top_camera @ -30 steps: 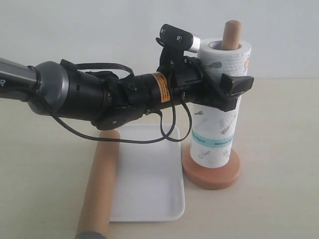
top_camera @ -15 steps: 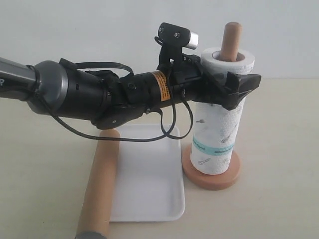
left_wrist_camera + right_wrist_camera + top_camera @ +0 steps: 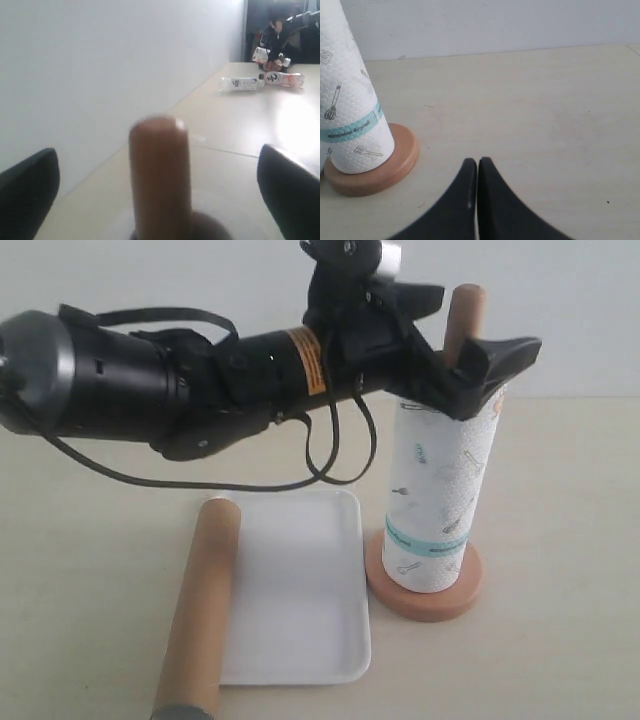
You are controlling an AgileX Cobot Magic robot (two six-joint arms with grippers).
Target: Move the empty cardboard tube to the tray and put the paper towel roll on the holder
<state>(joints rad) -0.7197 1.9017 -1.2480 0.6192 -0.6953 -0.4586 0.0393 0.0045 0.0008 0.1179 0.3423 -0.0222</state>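
1. Empty cardboard tube [image 3: 197, 610]: lying flat along the left edge of the tray [image 3: 300, 630].
2. Left gripper [image 3: 482, 325]: fingers [image 3: 30, 195] spread wide, with the post top of the holder [image 3: 425, 602] between them, untouched. The paper towel roll [image 3: 440, 480] stands on the holder below them.
3. Right gripper [image 3: 477, 172]: fingers together, empty, near the holder base.

I record a pale beige table [image 3: 540, 640]; at lower centre of the exterior view the white tray [image 3: 300, 590] lies flat on it; the empty cardboard tube [image 3: 200, 610] lies along the tray's left rim, lower left; the holder [image 3: 430, 605] stands on its round base just right of the tray.
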